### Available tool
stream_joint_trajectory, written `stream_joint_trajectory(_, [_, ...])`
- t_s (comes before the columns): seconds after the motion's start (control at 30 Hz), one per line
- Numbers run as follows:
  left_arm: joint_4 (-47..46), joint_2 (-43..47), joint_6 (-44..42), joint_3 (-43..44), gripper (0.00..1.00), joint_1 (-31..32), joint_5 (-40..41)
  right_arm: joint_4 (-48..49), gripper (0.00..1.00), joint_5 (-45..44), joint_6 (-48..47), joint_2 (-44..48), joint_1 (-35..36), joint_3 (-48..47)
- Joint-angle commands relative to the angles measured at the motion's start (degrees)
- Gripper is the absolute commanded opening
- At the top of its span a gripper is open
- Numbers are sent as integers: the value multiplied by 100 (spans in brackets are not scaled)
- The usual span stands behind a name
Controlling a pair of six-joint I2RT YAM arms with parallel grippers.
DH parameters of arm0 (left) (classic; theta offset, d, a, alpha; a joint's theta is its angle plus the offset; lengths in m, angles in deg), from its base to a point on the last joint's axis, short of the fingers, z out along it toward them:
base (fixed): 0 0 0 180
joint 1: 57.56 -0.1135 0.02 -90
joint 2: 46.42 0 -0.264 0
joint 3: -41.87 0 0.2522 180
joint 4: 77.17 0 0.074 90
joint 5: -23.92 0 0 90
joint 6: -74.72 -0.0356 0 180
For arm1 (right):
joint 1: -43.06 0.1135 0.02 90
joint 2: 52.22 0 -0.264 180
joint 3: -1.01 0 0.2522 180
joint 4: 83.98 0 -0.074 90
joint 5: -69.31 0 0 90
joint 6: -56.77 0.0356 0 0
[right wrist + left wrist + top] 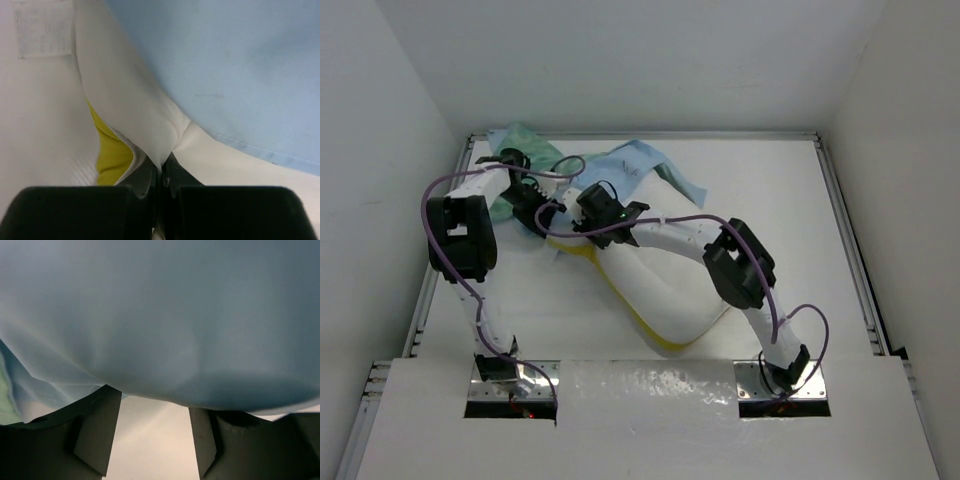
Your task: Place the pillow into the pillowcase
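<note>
Pillow [665, 290] is lying in the middle from above, corner by the pillowcase [640, 165]. Left wrist: left gripper [155, 407] is gaping under the pillowcase, holding nothing, so it may drop. Right wrist: right gripper [161, 172] is pinching the pillow's corner, which may slip.

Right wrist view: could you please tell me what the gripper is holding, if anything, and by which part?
The right gripper is shut on the pillow, pinching a fold of its white cover at the edge, right beside the yellow underside.
</note>
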Motion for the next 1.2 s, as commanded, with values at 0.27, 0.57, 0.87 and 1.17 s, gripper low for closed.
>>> stream_joint_trajectory(0.27, [-51, 628, -890, -764, 55, -23, -182, 636, 0, 1016, 529, 677, -396, 824])
stream_joint_trajectory(0.57, [-1573, 899, 508, -528, 0, -84, -278, 608, 0, 1235, 1204, 913, -860, 1034])
stream_joint_trajectory(0.87, [-530, 1700, 148, 121, 0, -146, -558, 1277, 0, 1570, 1496, 1310, -1222, 1588])
stream_joint_trajectory(1.17, [-281, 1464, -212, -25, 55, 231, -253, 1320, 0, 2123, 1364, 1301, -1398, 1360])
